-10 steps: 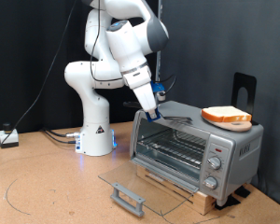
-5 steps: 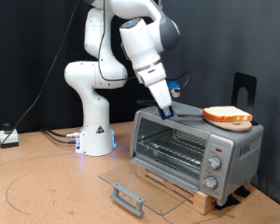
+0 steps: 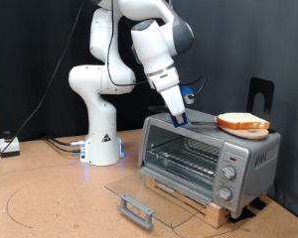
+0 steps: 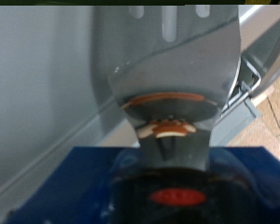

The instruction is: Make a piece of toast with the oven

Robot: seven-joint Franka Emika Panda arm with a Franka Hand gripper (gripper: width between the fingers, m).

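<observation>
The gripper (image 3: 180, 117) is seen just above the oven (image 3: 209, 154), over the top's left part in the exterior view, angled down from the white arm (image 3: 139, 50). A spatula (image 4: 168, 65) is clamped between its fingers: in the wrist view the grey slotted blade fills the middle, with a dark handle and red mark at its base, so the fingers are drawn in on the handle. In the exterior view the blade tip appears to touch or nearly touch the toast; which of the two cannot be told.

The toast (image 3: 241, 123) is found further to the exterior view's right, lying flat on a round wooden plate (image 3: 256, 133) on top of the oven, with the spatula's tip at its left edge. Pale face, orange-brown crust.

The oven door (image 3: 149, 196) is swung fully open, its glass reaching out over the tabletop (image 3: 60, 198) with the handle at the front. The wire rack (image 3: 184, 151) is exposed inside and nothing is seen on it. Two knobs (image 3: 227, 171) are stacked down the right front panel. The oven is carried on a slatted wooden base (image 3: 194, 203).

The arm's base (image 3: 102, 144) is set on the tabletop to the exterior view's left of the oven, with cables trailing off to the left edge.
</observation>
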